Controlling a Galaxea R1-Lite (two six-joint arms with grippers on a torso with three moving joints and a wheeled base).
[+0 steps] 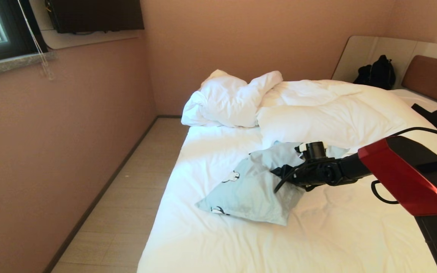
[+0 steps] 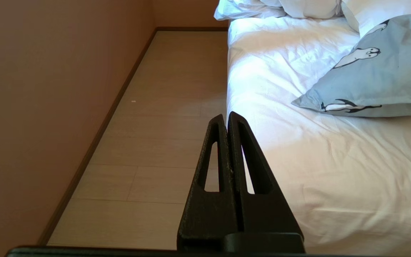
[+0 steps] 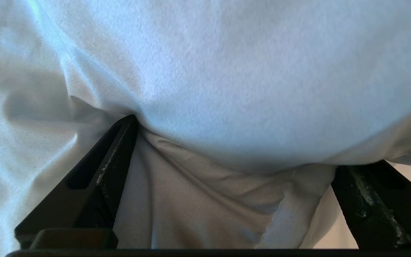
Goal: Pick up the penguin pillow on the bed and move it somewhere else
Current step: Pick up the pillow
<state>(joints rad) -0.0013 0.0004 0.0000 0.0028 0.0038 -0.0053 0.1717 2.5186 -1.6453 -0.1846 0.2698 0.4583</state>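
Pale blue penguin-print fabric pillow [image 1: 249, 189], centre frame on the white-sheeted bed [image 1: 211, 242], unlifted: right gripper [image 1: 285, 178] jaws spread wide around its edge, nothing clamped; lift and relocation outstanding.

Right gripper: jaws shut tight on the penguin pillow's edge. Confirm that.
Not shut. The right wrist view shows the right gripper with jaws wide open, the penguin pillow fabric bunched between them; it is at the pillow's edge, as you say.

Right tool [image 3: 232, 150] spread wide; penguin pillow [image 3: 227, 89] fabric bulges between its fingers [image 3: 116, 157].
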